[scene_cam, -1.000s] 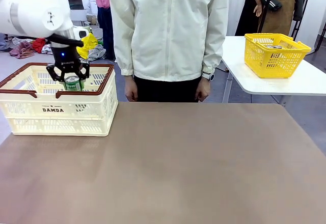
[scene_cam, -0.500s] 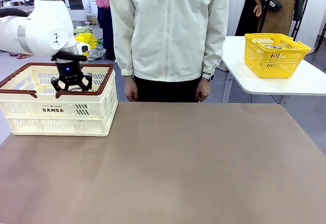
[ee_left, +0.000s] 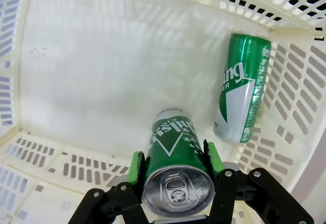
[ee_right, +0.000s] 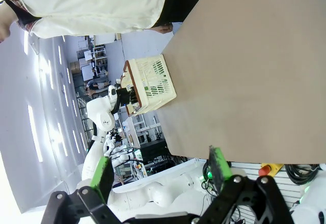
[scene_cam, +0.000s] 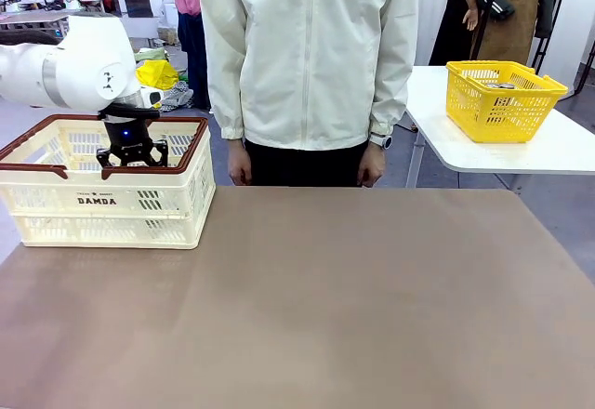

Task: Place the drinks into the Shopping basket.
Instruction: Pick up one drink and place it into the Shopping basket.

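- now, the left gripper (scene_cam: 131,151) is down inside the shopping basket (scene_cam: 56,200), clenched on a green can (ee_left: 173,132) by its upper body, with the silver top toward the wrist camera. a second green can (ee_left: 242,89) lies on its side by the basket's slotted wall, near the held one.
- i cannot tell whether the held can's base touches the basket floor. if the pads (ee_left: 137,164) let go with a gap under it, it would likely drop, tip and roll.
- a tipping can could knock the lying can, which looks free to roll on the smooth floor. that would not spoil the task, but a can might dent.
- the held can looks slightly tilted in the wrist view, so a release could leave it falling over rather than standing.
- lifting out with the jaws barely parted might drag the can up with them. rising off-line could catch the brown rim and shift the basket on the desk (scene_cam: 353,297).
- the right gripper (ee_right: 160,170) is released, holding nothing, well apart from the basket.
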`<state>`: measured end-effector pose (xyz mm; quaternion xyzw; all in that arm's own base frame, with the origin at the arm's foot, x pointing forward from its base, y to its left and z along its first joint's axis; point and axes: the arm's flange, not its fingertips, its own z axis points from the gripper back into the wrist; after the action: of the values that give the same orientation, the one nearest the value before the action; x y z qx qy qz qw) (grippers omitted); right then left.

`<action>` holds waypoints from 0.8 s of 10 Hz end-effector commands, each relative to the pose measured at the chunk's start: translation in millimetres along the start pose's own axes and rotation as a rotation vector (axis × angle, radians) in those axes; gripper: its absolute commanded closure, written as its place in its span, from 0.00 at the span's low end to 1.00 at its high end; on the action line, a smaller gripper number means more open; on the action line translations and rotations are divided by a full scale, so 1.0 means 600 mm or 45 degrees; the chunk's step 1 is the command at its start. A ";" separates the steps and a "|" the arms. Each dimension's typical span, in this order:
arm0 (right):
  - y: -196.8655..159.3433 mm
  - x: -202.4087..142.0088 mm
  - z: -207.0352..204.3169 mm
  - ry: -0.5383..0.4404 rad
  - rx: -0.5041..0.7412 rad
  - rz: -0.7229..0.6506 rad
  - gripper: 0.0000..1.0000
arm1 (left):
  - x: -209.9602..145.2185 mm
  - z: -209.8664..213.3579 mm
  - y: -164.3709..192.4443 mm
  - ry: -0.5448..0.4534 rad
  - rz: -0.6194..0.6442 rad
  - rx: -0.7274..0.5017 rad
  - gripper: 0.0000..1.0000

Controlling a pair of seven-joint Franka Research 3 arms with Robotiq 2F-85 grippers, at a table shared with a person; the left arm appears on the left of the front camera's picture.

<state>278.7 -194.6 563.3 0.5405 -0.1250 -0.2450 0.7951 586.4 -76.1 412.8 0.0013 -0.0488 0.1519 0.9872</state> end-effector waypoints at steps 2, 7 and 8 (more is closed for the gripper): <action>0.008 0.002 0.004 0.002 0.009 -0.013 0.00 | 0.009 0.010 -0.012 0.012 0.013 0.025 0.67; 0.008 0.002 0.004 0.002 0.009 -0.013 0.00 | -0.008 0.141 -0.017 -0.167 -0.038 -0.007 0.00; 0.008 0.002 0.004 0.002 0.009 -0.013 0.00 | -0.013 0.205 -0.010 -0.227 -0.048 -0.065 0.00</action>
<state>278.8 -194.6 563.3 0.5405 -0.1249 -0.2450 0.7952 580.3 -90.7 508.5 -0.0074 -0.1191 0.1348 0.9837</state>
